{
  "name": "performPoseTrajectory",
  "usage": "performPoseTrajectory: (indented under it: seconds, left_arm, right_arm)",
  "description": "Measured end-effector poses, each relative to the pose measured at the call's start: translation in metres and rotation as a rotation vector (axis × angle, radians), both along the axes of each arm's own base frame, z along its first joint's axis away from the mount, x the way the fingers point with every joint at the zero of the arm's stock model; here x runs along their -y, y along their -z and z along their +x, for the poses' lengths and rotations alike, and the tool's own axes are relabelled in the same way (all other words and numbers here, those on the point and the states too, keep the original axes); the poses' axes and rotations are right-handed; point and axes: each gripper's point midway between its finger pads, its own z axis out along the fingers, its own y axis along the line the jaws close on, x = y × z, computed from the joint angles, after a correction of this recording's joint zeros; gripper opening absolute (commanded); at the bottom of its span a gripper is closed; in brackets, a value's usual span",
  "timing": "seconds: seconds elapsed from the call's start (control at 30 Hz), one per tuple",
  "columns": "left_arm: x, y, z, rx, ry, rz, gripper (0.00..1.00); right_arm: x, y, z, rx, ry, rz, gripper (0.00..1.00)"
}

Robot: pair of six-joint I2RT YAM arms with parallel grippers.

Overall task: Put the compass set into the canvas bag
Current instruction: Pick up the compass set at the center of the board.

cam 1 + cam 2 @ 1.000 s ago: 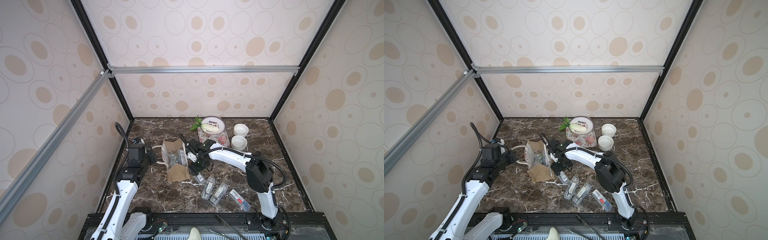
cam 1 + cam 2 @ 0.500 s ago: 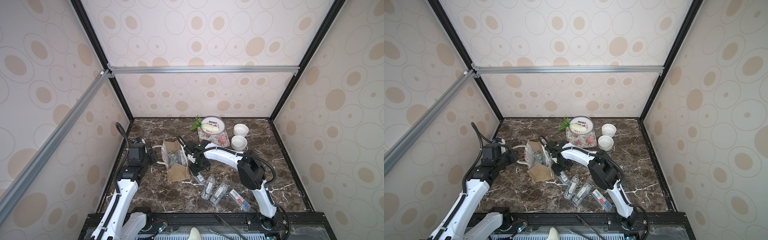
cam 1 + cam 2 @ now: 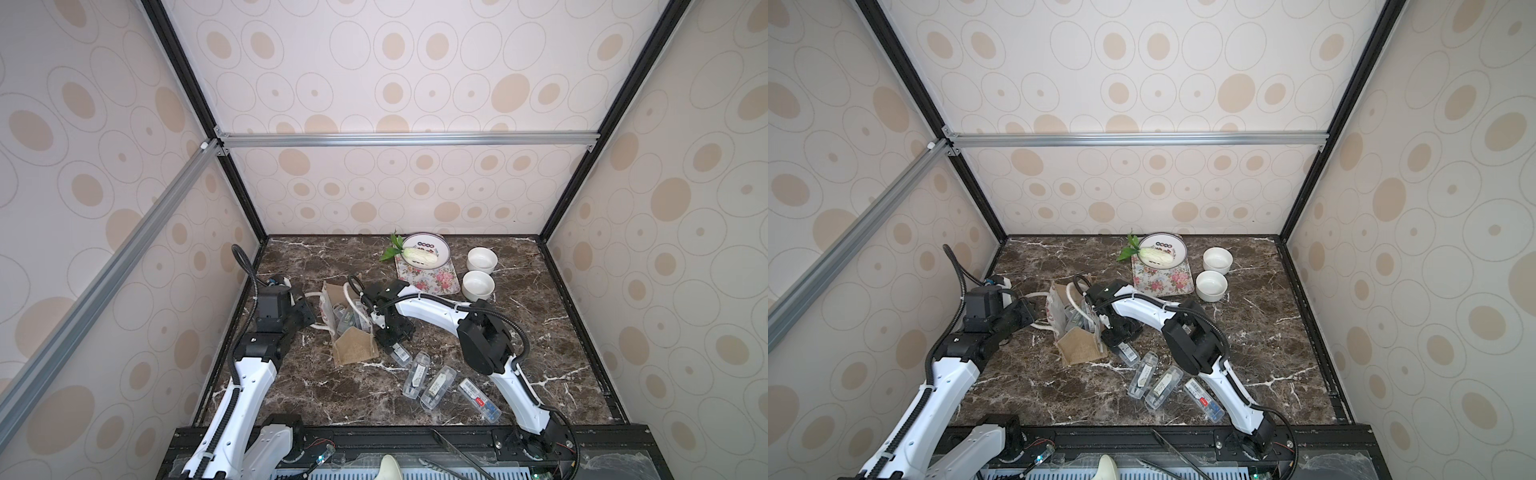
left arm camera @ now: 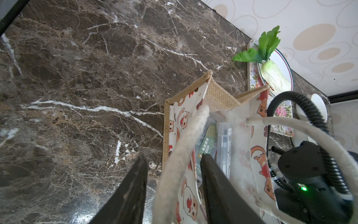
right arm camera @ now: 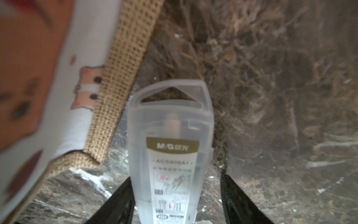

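Note:
The canvas bag [image 3: 353,353] stands open at the table's left, with printed white panels and tan sides [image 4: 213,93]. Several clear compass set cases [image 4: 223,139] stand inside it. My left gripper [image 4: 174,158] is open at the bag's left rim; a white rope handle [image 4: 186,139] hangs loose between its fingers. My right gripper [image 5: 175,177] is low beside the bag's right side. It is open around a clear compass set case [image 5: 170,147] lying on the marble; a gap shows on one side. In a top view this case [image 3: 399,354] lies just right of the bag.
Three more clear cases [image 3: 417,374] [image 3: 438,386] [image 3: 478,399] lie on the marble in front of the right arm. At the back stand a plate with a toy cabbage [image 3: 424,253] on a floral mat and two white bowls [image 3: 482,259] [image 3: 478,284].
My left gripper's jaws have spread apart around the rope handle. The right arm's elbow has swung left while its gripper stayed low by the bag over the case.

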Motion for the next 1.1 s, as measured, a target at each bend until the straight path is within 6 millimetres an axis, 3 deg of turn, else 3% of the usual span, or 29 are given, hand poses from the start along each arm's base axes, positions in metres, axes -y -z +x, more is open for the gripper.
performPoseTrajectory:
  seconds: [0.33, 0.8, 0.93, 1.1]
  left_arm:
    - [0.000, 0.000, 0.000, 0.000, -0.001, 0.000, 0.46]
    - [0.000, 0.000, 0.000, 0.001, -0.001, 0.000, 0.46]
    - [0.000, -0.001, 0.000, 0.003, 0.000, -0.001, 0.46]
    - [0.002, -0.003, 0.001, 0.013, 0.010, -0.009, 0.46]
  right_arm:
    - [0.008, 0.002, 0.005, 0.001, 0.035, -0.029, 0.56]
    - [0.037, 0.000, 0.023, 0.000, 0.183, -0.031, 0.44]
    - [0.051, -0.004, 0.036, 0.027, 0.226, -0.028, 0.43]
    - [0.086, -0.025, 0.062, 0.078, 0.328, -0.003, 0.43]
